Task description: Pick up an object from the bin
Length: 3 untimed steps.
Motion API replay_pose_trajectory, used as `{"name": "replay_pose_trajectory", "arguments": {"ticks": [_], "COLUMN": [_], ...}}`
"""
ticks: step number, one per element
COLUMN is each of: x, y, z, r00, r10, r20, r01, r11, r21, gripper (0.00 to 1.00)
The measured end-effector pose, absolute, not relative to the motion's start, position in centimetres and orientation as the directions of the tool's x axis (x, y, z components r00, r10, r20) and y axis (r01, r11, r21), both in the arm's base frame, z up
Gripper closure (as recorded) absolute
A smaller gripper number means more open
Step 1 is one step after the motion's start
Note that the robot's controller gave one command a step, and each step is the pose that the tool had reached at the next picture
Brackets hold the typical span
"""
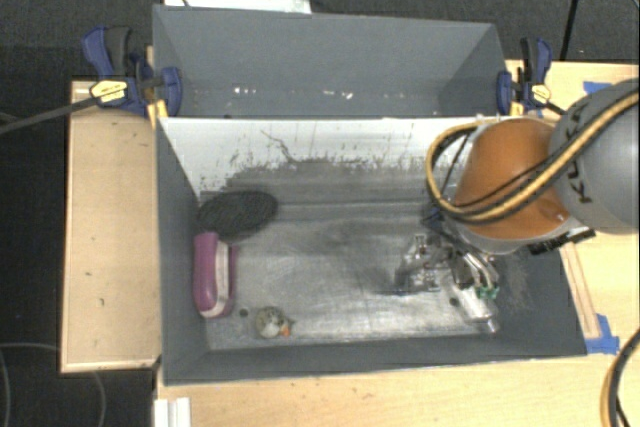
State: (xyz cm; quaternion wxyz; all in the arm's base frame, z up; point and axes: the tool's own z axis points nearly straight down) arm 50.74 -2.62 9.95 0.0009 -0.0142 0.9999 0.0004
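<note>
- Looks down into a grey metal bin (330, 65), with scuffed and scratched grey floor across most of the bin.
- Reaches in from the bin's right side with the arm (605, 165), carrying an orange cover (505, 177) on the wrist above the bin's right half, with black and yellow cables (436, 175) looped about that cover.
- Holds the tool (425, 267) low over the bin's floor, in the bin's right half and nearer the bin's front wall than its back wall.
- Cannot tell whether the tool is spread or pressed together, nor whether anything is pinched in it.
- Has bare, scuffed floor of the bin beneath and around the tool.
- Finds the loose things well apart from the tool, all in the bin's left half.
- Shows a black oval pad (237, 213) beside the bin's left wall, nearer the bin's back wall than its front wall.
- Shows a pink bar (211, 273) just nearer the bin's front than that pad, lying lengthwise along the bin's left wall; cannot tell whether touching the pad or merely beside it.
- Shows a small round speckled thing (270, 322) close to the bin's front wall, toward the bin's front left corner, near the pink bar yet apart from it.
</note>
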Motion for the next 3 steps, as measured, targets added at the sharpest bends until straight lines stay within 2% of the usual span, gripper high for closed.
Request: {"name": "replay_pose_trajectory", "arguments": {"ticks": [1, 2, 3], "x": [50.7, 51.2, 51.4], "y": [-2.6, -3.7, -3.7], "z": [10.0, 7.2, 7.4], "r00": [-1.000, -0.985, -0.986], "r10": [-0.026, -0.172, -0.169], "r20": [-0.002, -0.005, -0.010], "r01": [-0.026, -0.172, -0.169], "r11": [1.000, 0.985, 0.986], "r21": [0.001, 0.000, 0.000], "gripper": [0.00, 0.00, 1.00]}}
